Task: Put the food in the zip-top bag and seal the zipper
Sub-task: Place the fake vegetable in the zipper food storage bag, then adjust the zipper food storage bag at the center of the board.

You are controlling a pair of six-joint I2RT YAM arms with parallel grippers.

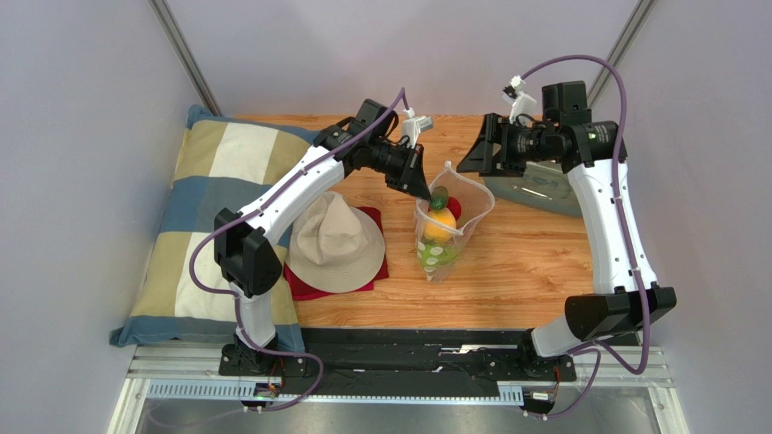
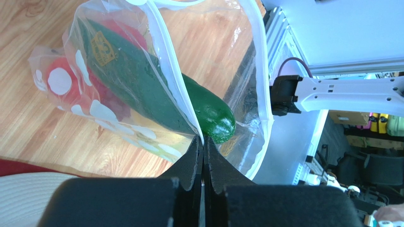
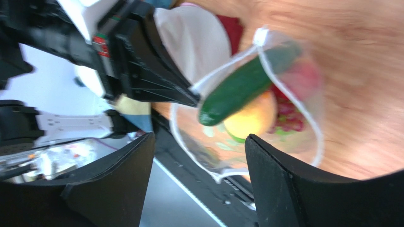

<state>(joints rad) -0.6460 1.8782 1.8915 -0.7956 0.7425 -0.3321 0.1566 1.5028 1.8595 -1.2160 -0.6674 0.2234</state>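
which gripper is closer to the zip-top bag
Left. The left gripper is shut on the zip-top bag at its mouth edge; the right gripper is open, off to the side, not touching.

Robotics lab test cell, not home.
- Two white-and-black jointed robot arms bolted on black mounting plate at near edge of light wooden tabletop.
- Slotted aluminium rail under the plate; loose purple cables looped along the arms.
- Plain pale grey partition walls on three sides, grey metal struts at far corners.
- Household props staged: checked blue-and-beige pillow at left edge, beige cloth bucket hat on dark red cloth.
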